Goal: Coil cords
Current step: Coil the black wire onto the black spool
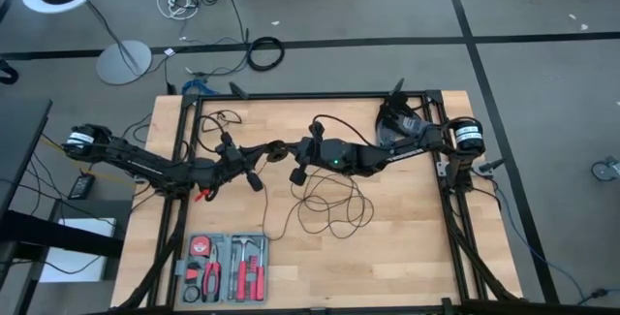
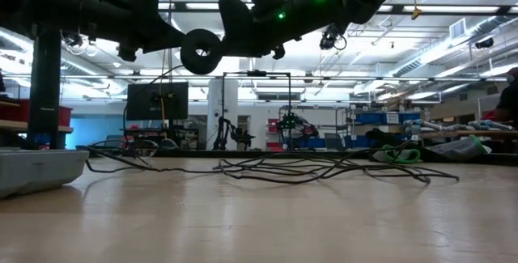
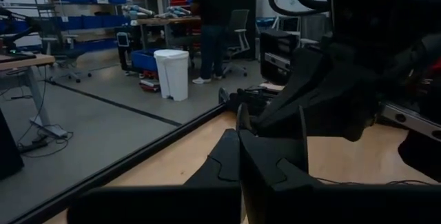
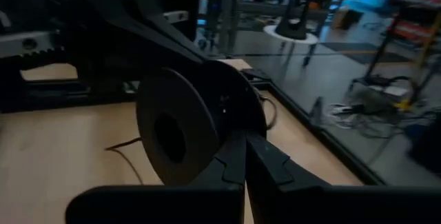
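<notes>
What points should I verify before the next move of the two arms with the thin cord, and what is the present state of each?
1. Puck lifted off the table: ok, it hangs in the air in the low view.
2. Right gripper shut on the puck: ok, the disc sits at its closed fingers.
3. Left gripper shut: ok; whether it pinches the cord, cannot tell.
4. Cord coiled: not ok, loose loops lie spread on the table.
5. Cord free of the tool tray: ok, loops lie apart from it.
</notes>
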You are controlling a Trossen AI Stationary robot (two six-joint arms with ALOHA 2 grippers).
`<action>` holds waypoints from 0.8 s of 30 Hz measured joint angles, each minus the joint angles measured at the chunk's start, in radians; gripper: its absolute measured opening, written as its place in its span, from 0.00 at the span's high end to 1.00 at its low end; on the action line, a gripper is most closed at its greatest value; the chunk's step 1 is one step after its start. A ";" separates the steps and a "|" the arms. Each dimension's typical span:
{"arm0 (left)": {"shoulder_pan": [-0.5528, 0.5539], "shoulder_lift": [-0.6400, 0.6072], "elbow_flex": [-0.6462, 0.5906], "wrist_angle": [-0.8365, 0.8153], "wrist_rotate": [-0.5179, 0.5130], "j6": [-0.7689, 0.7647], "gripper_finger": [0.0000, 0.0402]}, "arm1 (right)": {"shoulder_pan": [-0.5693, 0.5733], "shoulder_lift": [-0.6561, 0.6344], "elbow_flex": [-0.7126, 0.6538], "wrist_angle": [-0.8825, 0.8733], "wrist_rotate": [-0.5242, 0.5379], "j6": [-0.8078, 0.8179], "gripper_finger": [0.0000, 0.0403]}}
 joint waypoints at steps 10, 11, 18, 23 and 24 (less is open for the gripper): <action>0.001 -0.001 0.000 0.002 0.030 -0.032 1.00 | -0.032 0.000 -0.001 0.048 -0.116 -0.001 1.00; 0.001 -0.002 0.000 0.002 0.032 -0.035 1.00 | -0.034 0.000 -0.002 0.057 -0.129 -0.001 1.00; 0.002 -0.001 0.000 -0.005 0.084 -0.063 1.00 | -0.041 0.000 -0.002 0.080 -0.200 -0.030 1.00; 0.001 0.000 0.000 -0.006 0.112 -0.078 1.00 | -0.040 -0.001 -0.001 0.085 -0.208 -0.038 1.00; 0.001 0.000 0.000 -0.006 0.112 -0.079 1.00 | -0.040 -0.001 -0.001 0.085 -0.208 -0.046 1.00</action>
